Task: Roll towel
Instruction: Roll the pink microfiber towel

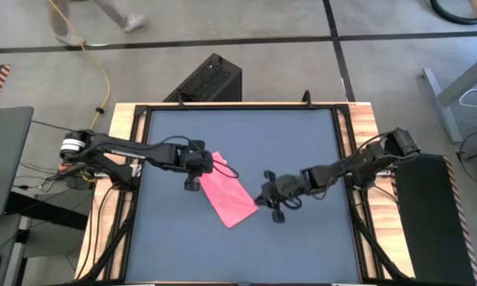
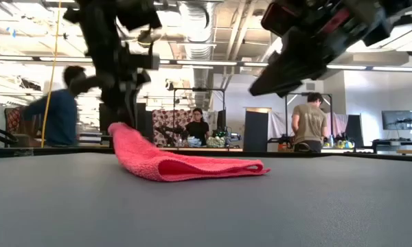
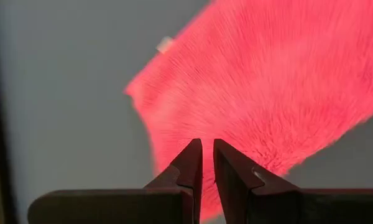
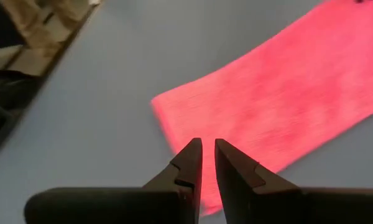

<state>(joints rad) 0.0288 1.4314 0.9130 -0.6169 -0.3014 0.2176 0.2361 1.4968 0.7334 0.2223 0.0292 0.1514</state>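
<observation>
Pink cloth: towel (image 1: 227,192), folded into a flat strip, lying on the dark grey surface (image 1: 246,246) near its middle.
Long axis: slanted across the surface, from the end beside the left arm down toward the end beside the right arm.
Left claw (image 1: 192,184): at the towel's upper end, by its left edge; in the left wrist view (image 3: 207,163) tips nearly together right over the cloth's edge; cannot tell whether any pile is pinched.
Right claw (image 1: 262,199): just beside the towel's lower end, on its right; in the right wrist view (image 4: 207,163) tips narrowed to a slit over the strip's edge, nothing seen between them.
Lift: in the low view towel (image 2: 172,163) humped at the end under the left arm, tapering flat toward the other end.
Nearer arm: both close, one at each short end; left more tightly closed, both about equally high off the surface.
Deciding relation: rolling likely to run along the long axis, so from one short end toward the other.
Likely start: humped end by the left claw, judged only from that rise.
Risk: thin edge slipping out of near-closed tips.
</observation>
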